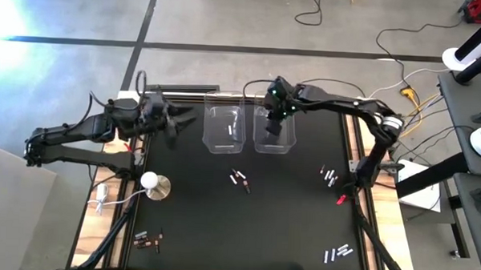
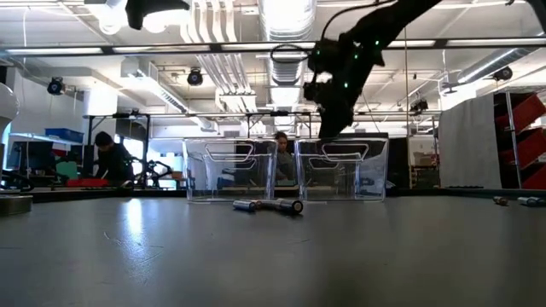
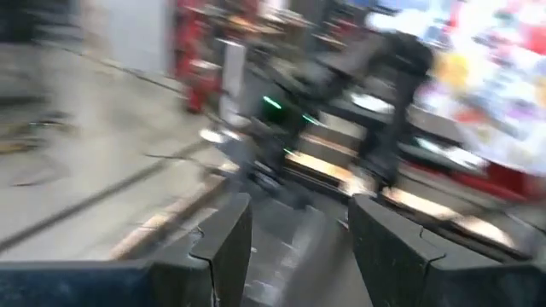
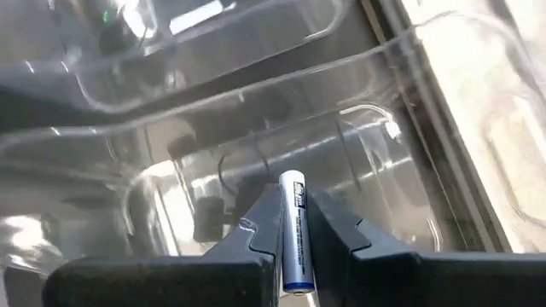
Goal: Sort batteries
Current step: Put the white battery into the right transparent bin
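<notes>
I'm holding one silvery-white battery (image 4: 293,230) clamped between the right gripper (image 4: 293,243) fingers, its blue-printed side facing the wrist camera. The right gripper (image 1: 279,120) is hovering over the right clear bin (image 1: 274,140), which the high view places at about 12 o'clock on the black mat (image 1: 286,209), touching-close beside the left clear bin (image 1: 225,128). Only the right wrist view is showing me the battery itself; from above and from the low view the gripper (image 2: 334,119) hides it, hanging just above the bin rim.

The loose batteries are lying scattered: three near the mat's centre (image 1: 240,180), a cluster at 3 o'clock (image 1: 329,176), more at 5 o'clock (image 1: 338,252) and dark ones at 7 o'clock (image 1: 147,241). The low view is picking up the centre three (image 2: 270,205) in front of the bins, with open mat all round them, and a couple more far off at its right edge.

The left gripper (image 1: 175,121) is moving at 10 o'clock near the mat's left edge, fingers (image 3: 229,247) spread wide with nothing between them. A white round-based knob (image 1: 152,183) is sitting at 8 o'clock and a small red object (image 1: 340,200) near the right edge. People are showing in the room beyond, in the low view only.
</notes>
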Controlling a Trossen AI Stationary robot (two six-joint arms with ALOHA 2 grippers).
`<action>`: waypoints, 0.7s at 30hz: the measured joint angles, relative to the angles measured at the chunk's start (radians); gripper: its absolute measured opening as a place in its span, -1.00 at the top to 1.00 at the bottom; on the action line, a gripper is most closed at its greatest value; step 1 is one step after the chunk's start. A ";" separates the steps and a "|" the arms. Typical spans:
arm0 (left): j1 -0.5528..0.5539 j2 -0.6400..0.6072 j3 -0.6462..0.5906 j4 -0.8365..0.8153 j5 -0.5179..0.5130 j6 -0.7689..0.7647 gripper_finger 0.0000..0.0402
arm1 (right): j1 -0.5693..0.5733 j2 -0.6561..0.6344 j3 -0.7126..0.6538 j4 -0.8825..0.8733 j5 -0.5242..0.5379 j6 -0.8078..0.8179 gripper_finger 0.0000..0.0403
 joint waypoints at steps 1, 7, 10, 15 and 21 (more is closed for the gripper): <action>0.000 -0.003 0.001 0.008 -0.064 -0.002 0.14 | -0.002 0.019 0.000 -0.001 -0.001 -0.037 0.86; 0.028 -0.007 0.023 0.073 -0.189 0.024 0.14 | -0.009 0.118 0.000 0.010 0.000 -0.189 0.86; 0.037 0.004 0.040 0.076 -0.187 0.011 0.14 | -0.025 0.167 0.000 0.023 0.002 -0.198 0.86; 0.038 0.016 0.064 0.078 -0.186 0.059 0.14 | -0.035 0.221 0.000 0.038 0.004 -0.215 0.86; 0.054 0.018 0.109 0.050 -0.181 0.127 0.14 | -0.038 0.263 0.004 0.081 0.006 -0.202 0.85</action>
